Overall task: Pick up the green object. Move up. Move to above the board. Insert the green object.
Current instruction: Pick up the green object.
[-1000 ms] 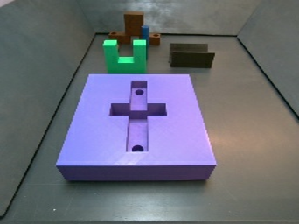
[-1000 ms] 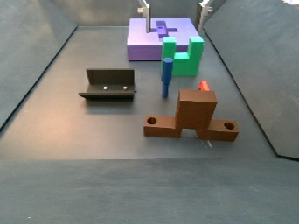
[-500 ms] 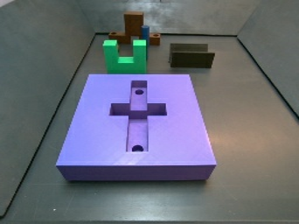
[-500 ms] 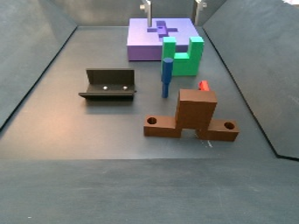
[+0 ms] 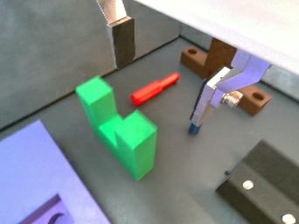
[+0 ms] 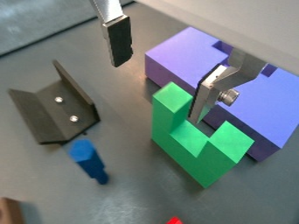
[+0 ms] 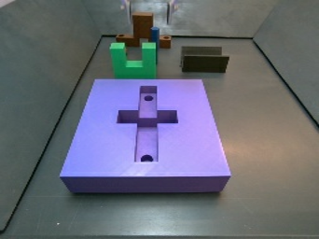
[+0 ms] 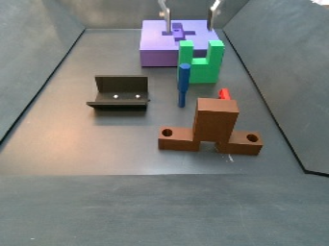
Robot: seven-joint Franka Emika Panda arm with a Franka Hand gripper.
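The green object [image 7: 133,58] is a bright green U-shaped block standing upright on the floor just beyond the far end of the purple board [image 7: 174,140]. It also shows in a side view [image 8: 201,60] and in both wrist views [image 5: 122,133] [image 6: 191,144]. The gripper [image 7: 151,9] hangs high above the green object, open and empty, and shows in a side view [image 8: 189,10]. In both wrist views [image 5: 163,83] [image 6: 160,86] its fingers [image 5: 121,39] [image 6: 118,39] stand wide apart, well above the block. The board's cross-shaped recess is empty.
A blue stick [image 8: 183,85] stands upright beside the green object. A thin red stick [image 5: 155,88] lies near a brown block [image 8: 214,125]. The dark fixture [image 8: 118,93] stands to one side. Grey walls [image 7: 75,75] ring the floor.
The gripper has come down a little and its fingers now show at the upper edge of a side view. The pieces on the floor have not moved.
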